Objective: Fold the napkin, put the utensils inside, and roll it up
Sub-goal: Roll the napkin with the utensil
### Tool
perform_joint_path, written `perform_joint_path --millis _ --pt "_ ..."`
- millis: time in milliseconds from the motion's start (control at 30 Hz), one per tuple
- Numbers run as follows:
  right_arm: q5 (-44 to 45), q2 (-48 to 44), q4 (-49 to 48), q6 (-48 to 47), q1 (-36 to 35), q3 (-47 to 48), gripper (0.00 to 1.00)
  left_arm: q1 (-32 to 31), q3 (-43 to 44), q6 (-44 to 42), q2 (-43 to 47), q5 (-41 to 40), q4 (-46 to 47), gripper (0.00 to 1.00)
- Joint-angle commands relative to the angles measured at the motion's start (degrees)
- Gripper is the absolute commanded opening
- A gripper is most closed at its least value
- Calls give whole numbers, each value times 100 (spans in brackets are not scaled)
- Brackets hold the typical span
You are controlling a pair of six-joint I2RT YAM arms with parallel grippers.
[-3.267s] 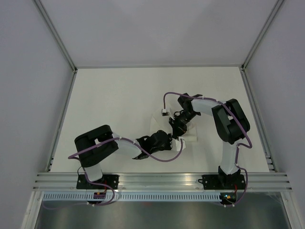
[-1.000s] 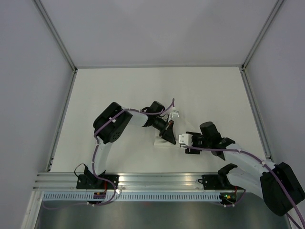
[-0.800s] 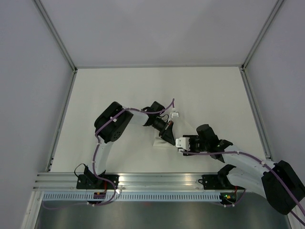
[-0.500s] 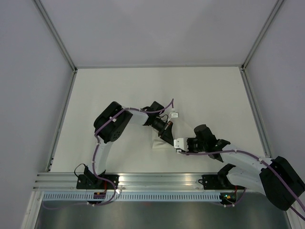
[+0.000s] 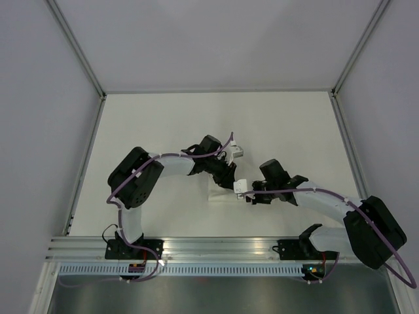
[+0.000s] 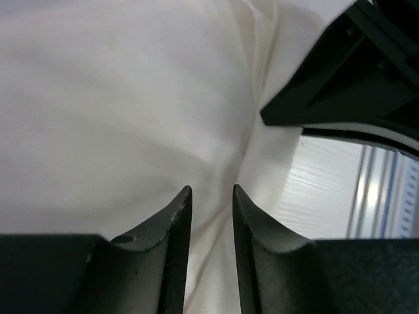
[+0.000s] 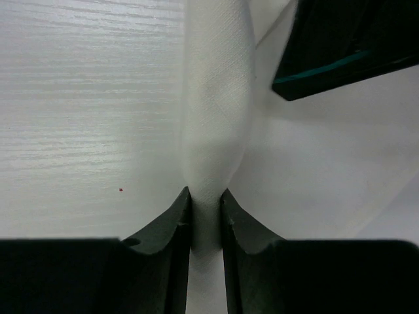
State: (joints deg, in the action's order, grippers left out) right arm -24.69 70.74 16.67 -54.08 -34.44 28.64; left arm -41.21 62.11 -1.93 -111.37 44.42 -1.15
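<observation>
1. Two arms met over the middle of the pale surface (image 5: 163, 131) in the overhead view. The napkin (image 5: 219, 193), a small bunched white cloth, lay under the point where they met. The left tool (image 5: 229, 176) reached in from the far left side and the right tool (image 5: 245, 191) from the near right. They were set this way probably so that one end could be steadied while the other was worked.

2. Seen from the left wrist, the left tool (image 6: 211, 190) hung just above the napkin (image 6: 118, 98). Its jaws stood a narrow gap apart. A crease of cloth ran beneath the gap, but nothing looked pinched there. The dark body of the right tool (image 6: 347, 78) crowded the upper right corner, with a strip of bare surface (image 6: 327, 183) below it. The left tool seemed to have no grip, leaving the cloth to its partner.

3. Seen from the right wrist, the right tool (image 7: 206, 193) was clamped on a raised ridge of the napkin (image 7: 216, 98). The cloth narrowed to a tight waist between the jaws. That ridge ran away from the camera along the edge of the bundle, with bare surface (image 7: 85, 98) to its left. A finger of the left tool (image 7: 347, 46) showed at the upper right. This pinch looked meant to lift or pull the edge over for folding or rolling.

4. No utensils showed in any view, and whether they lay inside the cloth could not be told.
</observation>
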Motion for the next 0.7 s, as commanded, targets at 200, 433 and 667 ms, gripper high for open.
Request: perform_joint_path --millis 200,433,667 --pt "-932 1564 1751 -242 428 1027 9 87 -769 114 1415 -2234 1457 38" --pt "-1425 2995 2745 -568 965 2109 9 87 -2095 343 2918 -4239 2592 41" --pt "-1451 4078 3351 -551 1176 3032 9 -159 -2765 -333 3824 -4653 2909 41"
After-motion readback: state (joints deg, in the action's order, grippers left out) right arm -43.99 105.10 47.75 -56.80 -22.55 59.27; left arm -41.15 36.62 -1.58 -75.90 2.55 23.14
